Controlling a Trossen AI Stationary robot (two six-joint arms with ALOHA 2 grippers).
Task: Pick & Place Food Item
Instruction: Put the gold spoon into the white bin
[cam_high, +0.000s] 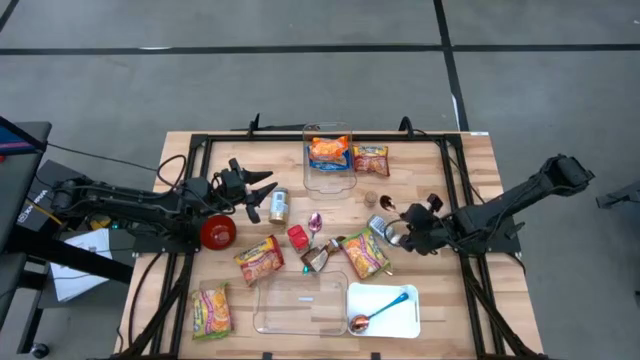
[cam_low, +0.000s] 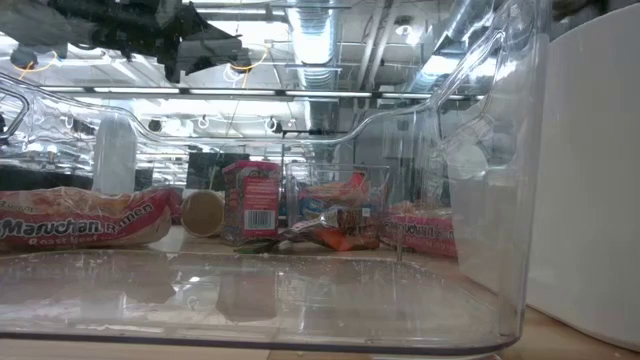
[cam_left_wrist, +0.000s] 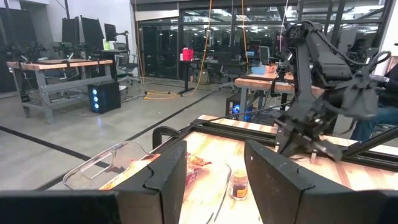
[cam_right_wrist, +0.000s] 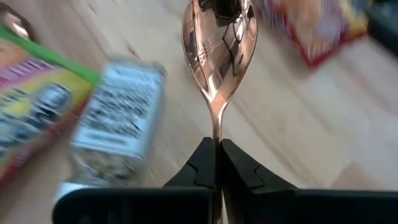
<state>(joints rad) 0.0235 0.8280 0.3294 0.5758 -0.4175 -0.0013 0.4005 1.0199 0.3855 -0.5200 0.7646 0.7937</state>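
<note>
My right gripper (cam_high: 405, 222) is right of the table's middle, shut on a copper spoon (cam_right_wrist: 219, 43). The spoon's bowl (cam_high: 387, 204) points toward the far left. Below it a small labelled jar (cam_right_wrist: 118, 115) lies on its side on the wood, beside a noodle packet (cam_high: 367, 252). My left gripper (cam_high: 262, 190) hovers level and open at the table's left, with nothing between its fingers (cam_left_wrist: 165, 180). Another noodle packet (cam_high: 328, 150) lies in the far clear bin (cam_high: 345, 178). My right gripper pinches the spoon's thin handle (cam_right_wrist: 217, 134) between its two fingers, a little behind the bowl. The fingers slant down from the table's right and lie along the handle. The bowl sticks out ahead of the fingertips, hollow side up, above the wood.
Noodle packets (cam_high: 260, 258) (cam_high: 211, 310) (cam_high: 370, 160), a can (cam_high: 279, 205), a red round thing (cam_high: 218, 232), a red box (cam_high: 297, 237) and a pink spoon (cam_high: 315, 222) lie about. A clear bin (cam_high: 300, 300) and a white tray (cam_high: 390, 322) with a blue spoon stand near the front.
</note>
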